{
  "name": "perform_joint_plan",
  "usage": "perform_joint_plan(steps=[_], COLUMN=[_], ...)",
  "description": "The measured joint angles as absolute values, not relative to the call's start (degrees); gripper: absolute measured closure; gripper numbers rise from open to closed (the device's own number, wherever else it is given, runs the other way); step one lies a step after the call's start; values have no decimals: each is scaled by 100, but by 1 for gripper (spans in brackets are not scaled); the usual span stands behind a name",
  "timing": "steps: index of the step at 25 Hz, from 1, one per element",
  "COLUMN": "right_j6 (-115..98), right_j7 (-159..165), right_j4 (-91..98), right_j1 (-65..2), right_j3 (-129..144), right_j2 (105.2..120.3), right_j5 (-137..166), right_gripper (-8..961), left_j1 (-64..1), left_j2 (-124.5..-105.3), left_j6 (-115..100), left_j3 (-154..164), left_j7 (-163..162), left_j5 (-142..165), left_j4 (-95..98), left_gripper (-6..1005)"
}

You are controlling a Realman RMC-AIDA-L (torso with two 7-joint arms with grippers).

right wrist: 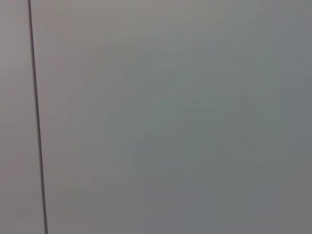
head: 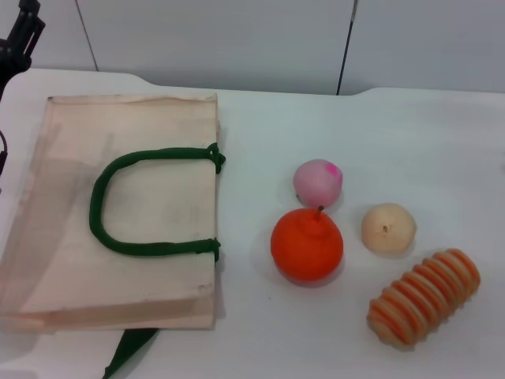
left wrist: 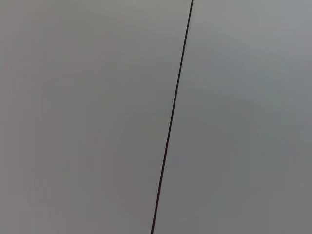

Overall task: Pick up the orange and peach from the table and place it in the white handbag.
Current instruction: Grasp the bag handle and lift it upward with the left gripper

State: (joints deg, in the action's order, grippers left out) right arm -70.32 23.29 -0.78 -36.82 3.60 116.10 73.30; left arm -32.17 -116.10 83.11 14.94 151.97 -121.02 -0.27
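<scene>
On the white worktop [head: 410,134]: a large flat cream-beige cloth tote bag with thick dark green loop handles [head: 118,213] is lying on the robot's left side, and four pieces of fruit are sitting to its right.
Orange: the bright orange-red round fruit with a small dark stem [head: 307,245] is resting near the bag's right edge, touching or almost touching the peach behind it.
Peach: the small pale pink round fruit with a magenta spot [head: 318,182] is sitting just beyond the orange, farther from the robot.
Other fruit: a pale tan round fruit with a dimple [head: 388,228] and a ridged orange-and-tan striped oblong piece [head: 424,298] are lying further right, apart from the bag.
Left gripper [head: 20,35]: it is showing only as a dark shape at the far left corner, parked; whether its fingers are spread or pressed together, I cannot tell.
Right gripper: it is not showing in the head view.
Wrist views: both are facing a plain grey wall with a dark seam.
Step in hand: nothing is being held, so reaching for the first fruit is likely next; coming straight down on the orange should be avoiding nudging the peach.
Orientation: the bag's long axis is running away from the robot, with its mouth pointing right toward the fruit and its upper handle folded back left over the bag; the orange's stem is pointing up and slightly away.
</scene>
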Motion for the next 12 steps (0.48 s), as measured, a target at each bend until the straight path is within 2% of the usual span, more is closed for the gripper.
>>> perform_joint_plan(steps=[12], right_j6=[-7031], right_j7=[2329], right_j4=[-86], right_j1=[-3682], right_j3=[360], right_j2=[11610], right_j5=[7306], right_gripper=[103], left_j1=[-3217], left_j2=[-11610], left_j6=[8248], left_j3=[1495], left_j7=[15194], left_j5=[-12102], left_j4=[-26], left_gripper=[124])
